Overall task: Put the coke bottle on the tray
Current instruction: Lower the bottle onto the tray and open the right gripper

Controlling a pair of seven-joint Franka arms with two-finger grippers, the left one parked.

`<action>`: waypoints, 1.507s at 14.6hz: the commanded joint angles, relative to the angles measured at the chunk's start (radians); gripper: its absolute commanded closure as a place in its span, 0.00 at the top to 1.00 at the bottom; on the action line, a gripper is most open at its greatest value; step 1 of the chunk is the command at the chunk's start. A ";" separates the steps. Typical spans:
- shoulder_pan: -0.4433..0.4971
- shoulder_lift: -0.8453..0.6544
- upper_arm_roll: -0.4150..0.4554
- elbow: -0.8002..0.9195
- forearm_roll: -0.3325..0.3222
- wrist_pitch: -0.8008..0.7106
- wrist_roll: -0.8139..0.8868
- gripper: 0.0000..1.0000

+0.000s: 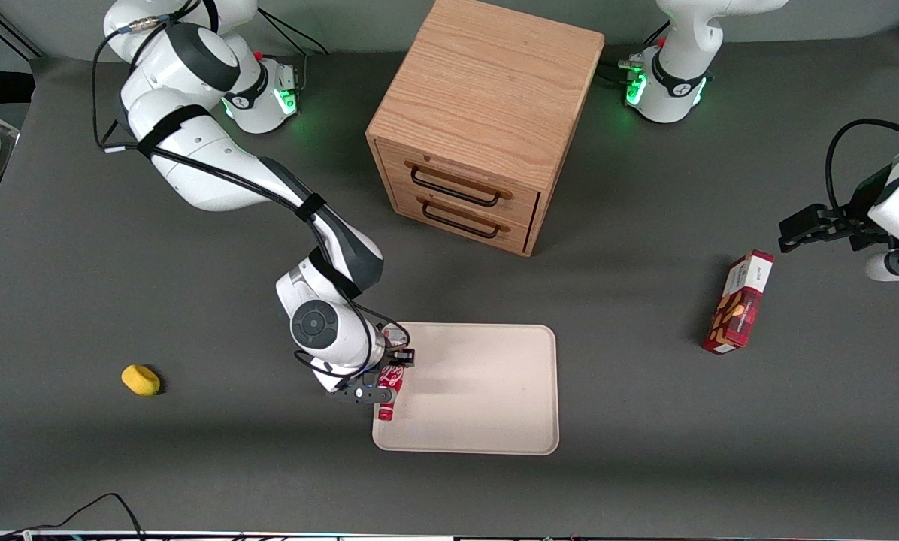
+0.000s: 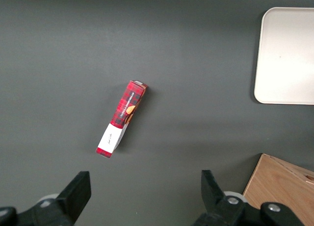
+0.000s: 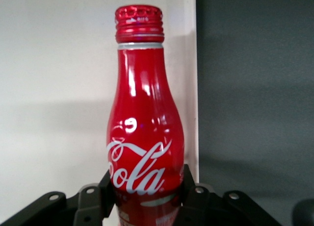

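Note:
The coke bottle [image 1: 389, 389] [image 3: 143, 123], slim and red with white script and a red cap, is held by my right gripper [image 1: 382, 378] [image 3: 145, 191], whose black fingers [image 3: 109, 187] press on both sides of its lower body. Bottle and gripper hang over the edge of the cream tray [image 1: 487, 391] [image 3: 54, 88] that is toward the working arm's end. The cap points toward the front camera. Whether the bottle touches the tray, I cannot tell. The tray's corner [image 2: 287, 57] also shows in the left wrist view.
A wooden two-drawer cabinet [image 1: 487, 113] stands farther from the front camera than the tray. A red snack box [image 1: 739, 303] [image 2: 121, 118] lies toward the parked arm's end. A yellow object [image 1: 140, 379] sits toward the working arm's end.

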 commanded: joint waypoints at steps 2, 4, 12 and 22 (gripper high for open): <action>0.015 0.022 -0.002 0.040 -0.017 0.022 -0.011 0.00; 0.015 0.022 -0.002 0.040 -0.015 0.024 -0.008 0.19; 0.030 0.022 -0.002 0.032 -0.046 0.035 -0.008 1.00; 0.029 0.022 -0.002 0.030 -0.046 0.035 -0.008 1.00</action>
